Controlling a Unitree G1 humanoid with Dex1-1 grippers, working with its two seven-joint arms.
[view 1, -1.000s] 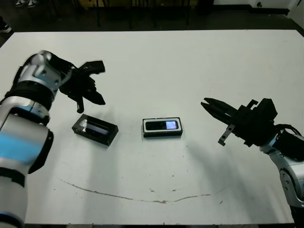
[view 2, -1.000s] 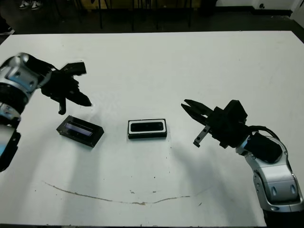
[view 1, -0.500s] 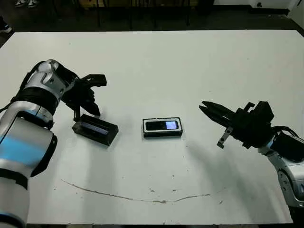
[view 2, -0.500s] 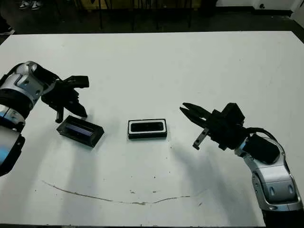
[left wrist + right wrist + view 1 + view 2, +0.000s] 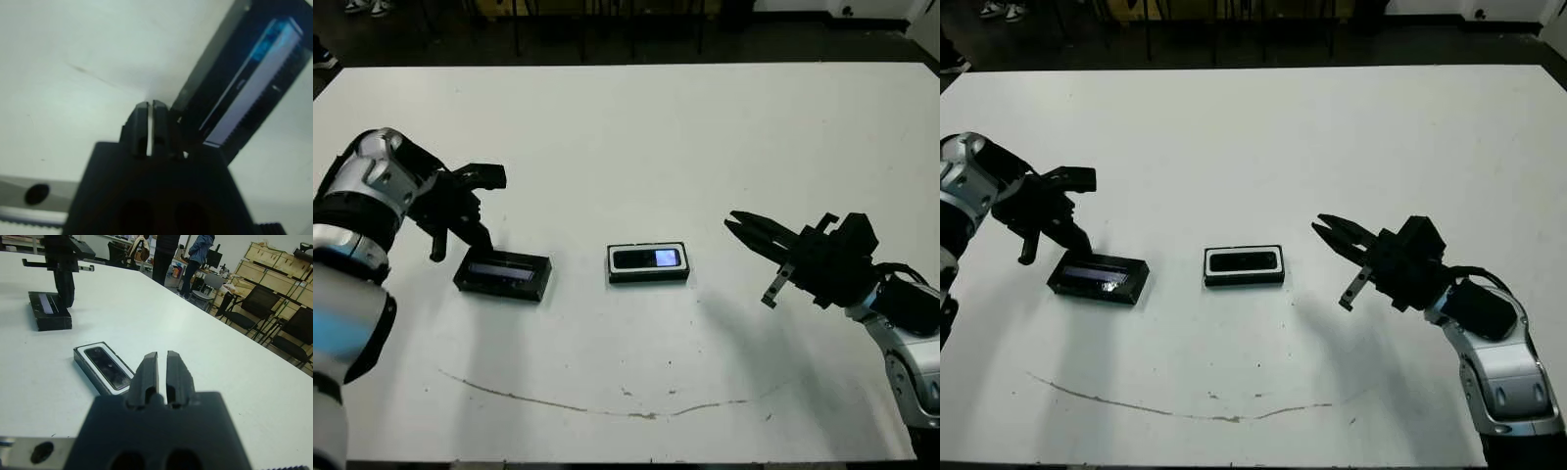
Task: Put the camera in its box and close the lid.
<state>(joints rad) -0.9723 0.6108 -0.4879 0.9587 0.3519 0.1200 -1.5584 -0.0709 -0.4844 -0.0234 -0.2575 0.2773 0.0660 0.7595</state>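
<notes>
Nearest us, our right gripper (image 5: pixel 736 223) hovers clenched and empty, right of the box (image 5: pixel 648 262), where the camera (image 5: pixel 646 258) already lies. Farther left, our left gripper (image 5: pixel 478 235), clenched too, touches the lid (image 5: pixel 503 275): light, stiff, probably slick; we'd pinch its long edges.

head stereo pair looking down at table (image 5: pixel 636 127), wrist views low, close
</notes>
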